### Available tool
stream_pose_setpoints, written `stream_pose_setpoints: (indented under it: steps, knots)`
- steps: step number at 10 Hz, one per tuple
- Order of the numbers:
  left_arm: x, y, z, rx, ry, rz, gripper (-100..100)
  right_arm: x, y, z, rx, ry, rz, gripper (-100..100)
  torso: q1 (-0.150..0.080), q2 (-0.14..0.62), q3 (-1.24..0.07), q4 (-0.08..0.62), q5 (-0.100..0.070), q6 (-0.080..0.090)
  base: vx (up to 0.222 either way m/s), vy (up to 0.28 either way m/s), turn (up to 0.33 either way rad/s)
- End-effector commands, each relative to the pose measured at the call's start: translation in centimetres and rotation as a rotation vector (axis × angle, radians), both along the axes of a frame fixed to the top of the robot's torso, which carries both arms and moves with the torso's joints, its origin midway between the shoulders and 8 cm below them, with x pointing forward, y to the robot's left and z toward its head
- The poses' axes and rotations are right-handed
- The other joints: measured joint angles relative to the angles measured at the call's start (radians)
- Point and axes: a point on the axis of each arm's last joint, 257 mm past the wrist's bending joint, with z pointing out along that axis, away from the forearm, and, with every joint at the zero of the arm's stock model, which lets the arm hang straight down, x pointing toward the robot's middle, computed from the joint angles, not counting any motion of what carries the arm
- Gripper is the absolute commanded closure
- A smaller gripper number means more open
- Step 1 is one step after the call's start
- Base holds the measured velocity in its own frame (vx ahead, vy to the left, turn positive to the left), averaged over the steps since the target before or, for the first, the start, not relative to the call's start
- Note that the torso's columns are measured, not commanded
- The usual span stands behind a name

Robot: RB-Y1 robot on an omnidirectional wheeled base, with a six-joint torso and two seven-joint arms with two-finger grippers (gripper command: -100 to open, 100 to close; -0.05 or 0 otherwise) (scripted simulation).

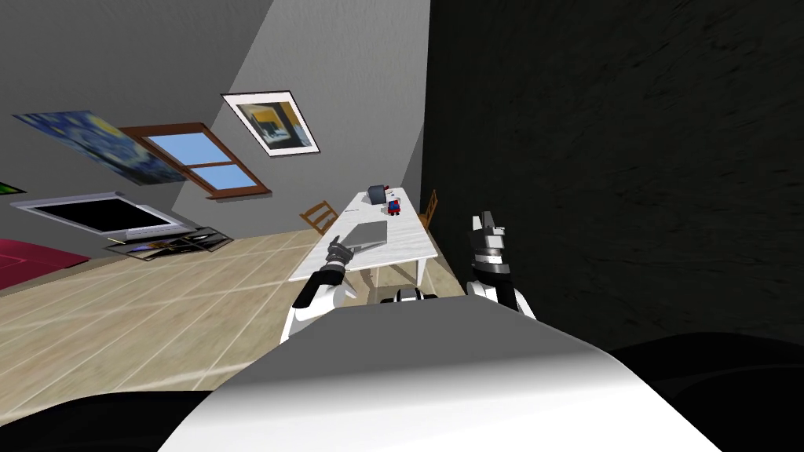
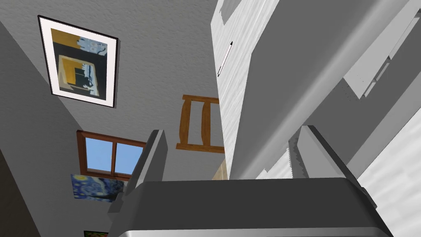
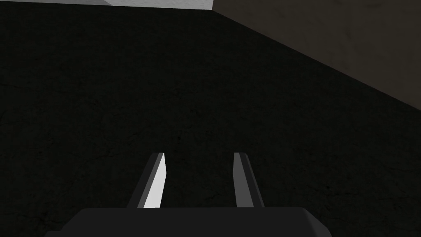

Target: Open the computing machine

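Note:
A grey laptop (image 1: 367, 234) with its lid partly raised stands on a long white table (image 1: 408, 245). My left gripper (image 1: 339, 249) is at the laptop's near left corner. In the left wrist view the left gripper (image 2: 230, 160) is open, and the edge of the grey laptop (image 2: 287, 70) runs down between its fingers, with one fingertip (image 2: 158, 142) off the table's side and the other over the laptop. My right gripper (image 1: 487, 221) is raised to the right of the table, beside a dark wall; the right gripper (image 3: 199, 177) is open with a narrow gap and holds nothing.
A dark box (image 1: 378, 193) and a red and blue toy (image 1: 392, 208) stand at the table's far end, and a thin pen (image 2: 225, 59) lies on the tabletop. Wooden chairs (image 1: 319, 216) (image 1: 430, 208) flank the table. A dark wall (image 1: 628, 157) lies close on the right, and tiled floor (image 1: 157, 314) spreads to the left.

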Motion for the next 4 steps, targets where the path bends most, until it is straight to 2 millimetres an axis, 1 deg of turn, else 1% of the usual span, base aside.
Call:
stream_pose_setpoints:
  steps: [1, 4]
  knots:
    - [0.0, 0.0, 0.01, 0.0, 0.0, 0.0, 0, 0.0, 0.0, 0.0, 0.0, 0.0, 0.0, 0, 0.0, -0.001, 0.0, -0.001, 0.0, 0.0, 0.0, 0.0, 0.0]
    - [0.02, -0.02, 0.1, 0.0, -0.002, 0.0, 0, 0.0, 0.0, 0.0, 0.0, 0.0, 0.0, 0, 0.001, -0.002, -0.001, -0.001, 0.001, 0.0, 0.0, 0.0, 0.0]
